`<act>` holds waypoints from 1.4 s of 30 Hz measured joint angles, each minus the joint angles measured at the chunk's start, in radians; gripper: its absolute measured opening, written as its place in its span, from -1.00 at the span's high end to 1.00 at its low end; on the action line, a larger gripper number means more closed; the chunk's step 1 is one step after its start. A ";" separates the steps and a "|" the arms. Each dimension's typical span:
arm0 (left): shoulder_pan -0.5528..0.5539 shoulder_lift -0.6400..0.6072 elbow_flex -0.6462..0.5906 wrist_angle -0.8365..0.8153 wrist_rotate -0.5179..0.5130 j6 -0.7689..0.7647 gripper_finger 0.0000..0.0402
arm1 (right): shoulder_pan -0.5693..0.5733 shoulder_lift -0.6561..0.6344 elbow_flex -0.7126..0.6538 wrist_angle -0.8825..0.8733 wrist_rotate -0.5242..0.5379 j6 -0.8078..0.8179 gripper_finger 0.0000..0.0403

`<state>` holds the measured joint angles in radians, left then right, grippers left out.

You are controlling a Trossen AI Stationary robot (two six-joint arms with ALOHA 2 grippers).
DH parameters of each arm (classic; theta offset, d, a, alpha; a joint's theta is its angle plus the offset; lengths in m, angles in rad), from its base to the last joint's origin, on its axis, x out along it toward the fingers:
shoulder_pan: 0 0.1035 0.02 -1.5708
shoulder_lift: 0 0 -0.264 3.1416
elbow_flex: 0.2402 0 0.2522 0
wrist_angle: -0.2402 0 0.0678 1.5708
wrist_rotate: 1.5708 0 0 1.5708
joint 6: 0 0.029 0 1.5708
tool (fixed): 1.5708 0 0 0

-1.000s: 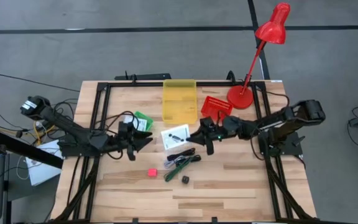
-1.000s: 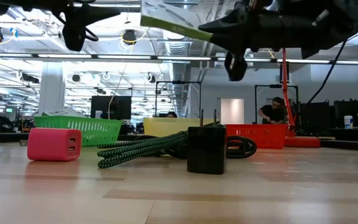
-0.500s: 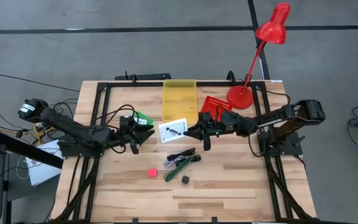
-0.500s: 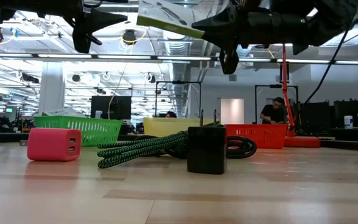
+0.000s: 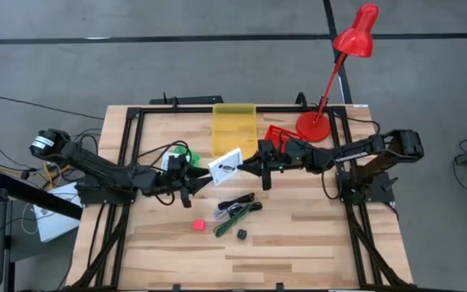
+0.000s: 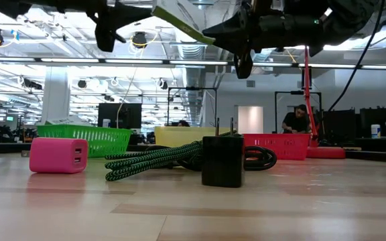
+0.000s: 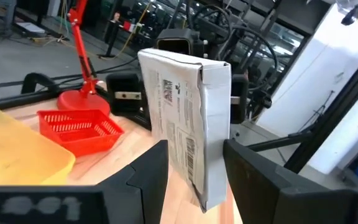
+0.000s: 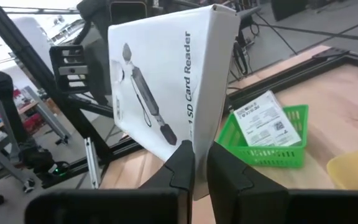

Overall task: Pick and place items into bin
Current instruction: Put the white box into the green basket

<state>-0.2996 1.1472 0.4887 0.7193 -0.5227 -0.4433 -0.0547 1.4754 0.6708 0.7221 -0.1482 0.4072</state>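
My right gripper is shut on a flat white packet with black print, held above the table's middle, just in front of the yellow bin. My left gripper is open. In the left wrist view its fingers stand on either side of the packet's free end without clearly touching it. A second white packet lies in the green basket. The black-and-green cable bundle, the pink cube and the black cube rest on the table. My right gripper pinches the white packet between its two fingers, at the packet's edge nearest that arm. The fingers come at it about level from the table's right. The packet is lifted clear of the table and tilted, its printed face turned partly sideways.
A red basket and the red desk lamp's base stand near the far edge, beside the right arm. In the low view the cable and both cubes lie below the grippers. The nearest strip of the wooden table is bare.
My right gripper has carried the packet up and toward the table's far-left, and the packet has tipped more steeply. My left gripper has moved right toward the packet, so that its open fingers now flank the packet's free end.
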 joint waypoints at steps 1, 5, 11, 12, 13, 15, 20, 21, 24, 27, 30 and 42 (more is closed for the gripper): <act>0.001 0.000 0.005 -0.001 0.007 0.006 0.27 | 0.000 0.000 0.001 -0.001 0.000 0.000 0.89; 0.001 0.000 0.008 0.004 0.022 0.011 0.27 | 0.000 0.000 0.003 -0.002 0.000 0.000 0.90; -0.014 0.000 0.008 0.003 0.035 0.004 0.27 | -0.006 0.001 0.003 -0.010 -0.003 0.001 0.90; -0.019 0.000 0.008 0.003 0.033 0.003 0.27 | -0.006 0.001 0.004 -0.012 -0.004 0.001 0.89; -0.024 0.001 0.008 0.002 0.031 0.002 0.27 | -0.006 0.002 0.004 -0.012 -0.005 0.001 0.89; -0.033 0.001 0.008 0.003 0.026 0.002 0.27 | -0.006 0.002 0.004 -0.011 -0.006 0.001 0.90; -0.036 0.001 0.008 0.003 0.013 0.003 0.27 | -0.003 0.002 0.004 -0.011 -0.006 0.003 0.91; -0.036 0.001 0.008 0.003 0.010 0.005 0.27 | 0.000 0.002 0.004 -0.010 -0.003 0.003 0.90; -0.025 0.000 0.008 0.005 -0.003 0.011 0.27 | 0.013 0.002 0.004 0.002 0.003 0.003 0.89; -0.007 0.000 0.008 0.006 -0.005 0.011 0.27 | 0.023 0.002 0.004 0.011 0.004 0.003 0.91; 0.011 0.000 0.008 0.007 -0.006 0.011 0.27 | 0.022 0.002 0.004 0.011 0.003 0.003 0.91; 0.038 -0.001 0.008 -0.021 0.013 0.021 0.59 | 0.022 0.002 0.003 0.011 0.000 0.000 0.83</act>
<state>-0.2615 1.1465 0.4969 0.6983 -0.5097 -0.4227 -0.0322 1.4776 0.6737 0.7334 -0.1481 0.4075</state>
